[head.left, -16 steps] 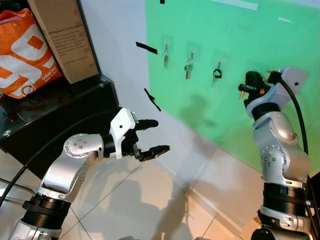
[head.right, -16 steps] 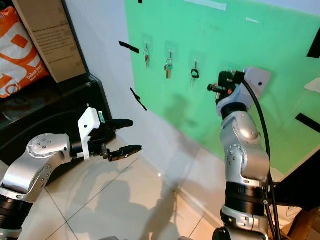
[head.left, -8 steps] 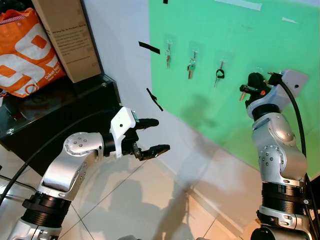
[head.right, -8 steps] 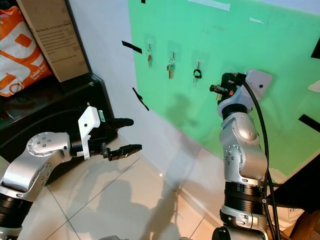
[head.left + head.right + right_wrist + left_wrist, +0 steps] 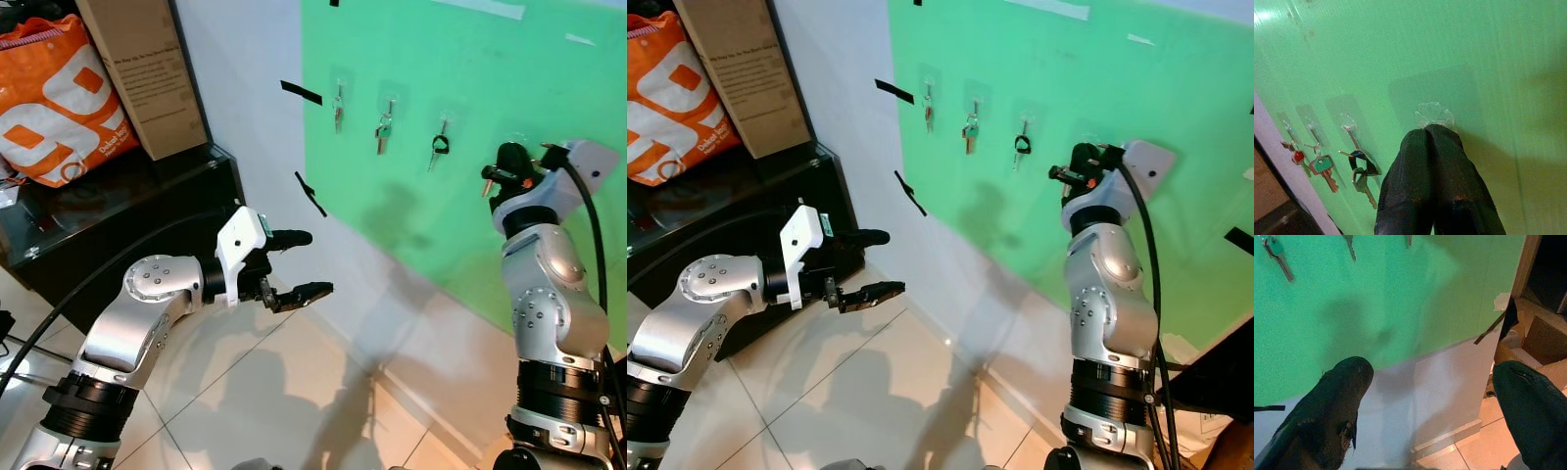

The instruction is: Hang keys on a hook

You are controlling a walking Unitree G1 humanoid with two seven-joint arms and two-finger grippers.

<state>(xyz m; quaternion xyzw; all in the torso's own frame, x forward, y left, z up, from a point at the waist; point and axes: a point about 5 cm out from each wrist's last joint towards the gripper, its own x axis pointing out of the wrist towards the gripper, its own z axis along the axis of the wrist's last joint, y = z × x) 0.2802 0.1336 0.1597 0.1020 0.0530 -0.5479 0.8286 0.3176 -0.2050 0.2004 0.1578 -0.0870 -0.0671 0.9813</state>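
3 sets of keys (image 5: pixel 383 129) hang on the green wall (image 5: pixel 470 88). At 3 o'clock of them, the right gripper (image 5: pixel 1432 128), fingers clenched together, touches a clear 4th hook (image 5: pixel 1434 115); any key there is hidden, so completion is uncertain. The left gripper (image 5: pixel 304 264) waits spread apart, empty.

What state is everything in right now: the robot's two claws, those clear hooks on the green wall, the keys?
Left gripper: open, empty, held out low before the wall.
Right gripper: shut, fingertips at the fourth clear plastic hook; whether it holds keys is hidden.
Three other clear hooks: each occupied.
Red-capped key, green-capped key, black-fobbed key: hanging on them.
Orange shopping bag: upright on the black cabinet.
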